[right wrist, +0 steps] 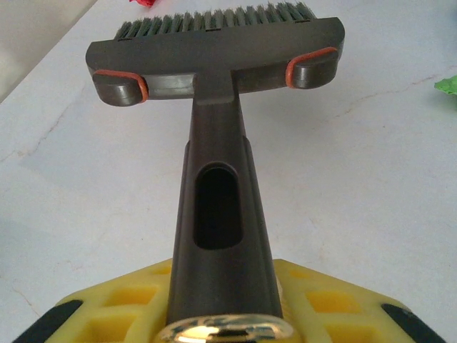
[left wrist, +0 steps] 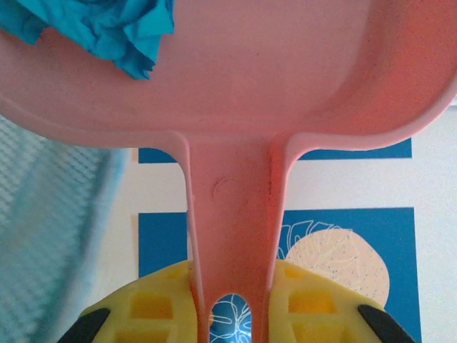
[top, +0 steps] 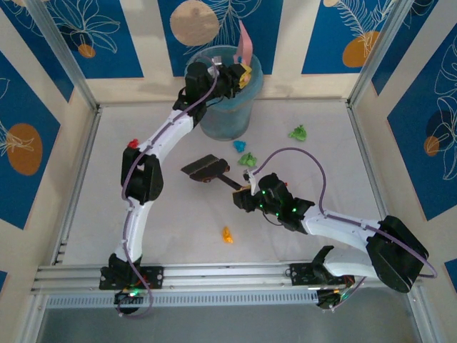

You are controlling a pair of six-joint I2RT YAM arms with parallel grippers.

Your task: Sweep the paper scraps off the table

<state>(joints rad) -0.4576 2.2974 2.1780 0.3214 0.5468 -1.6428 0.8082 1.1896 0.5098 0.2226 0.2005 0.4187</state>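
My left gripper [top: 238, 76] is shut on the handle of a pink dustpan [top: 246, 41], held tilted over a translucent blue bin [top: 227, 118] at the back of the table [top: 321, 171]. In the left wrist view the yellow fingers [left wrist: 153, 307] clamp the handle, and a cyan paper wad [left wrist: 107, 28] lies in the dustpan [left wrist: 285, 71]. My right gripper [top: 246, 196] is shut on a dark brush whose head [top: 206, 168] rests mid-table. Paper scraps lie loose: green [top: 298, 132], cyan [top: 239, 146], green [top: 248, 158], orange [top: 227, 234], red [top: 131, 143]. Beyond the brush head [right wrist: 214, 50] sits the red scrap [right wrist: 146, 3].
Aluminium rails [top: 214, 275] edge the table, with patterned blue-and-cream walls [top: 28, 143] on three sides. The left arm's elbow [top: 141, 175] stands over the left half of the table. A green scrap [right wrist: 448, 86] shows at the right edge of the right wrist view.
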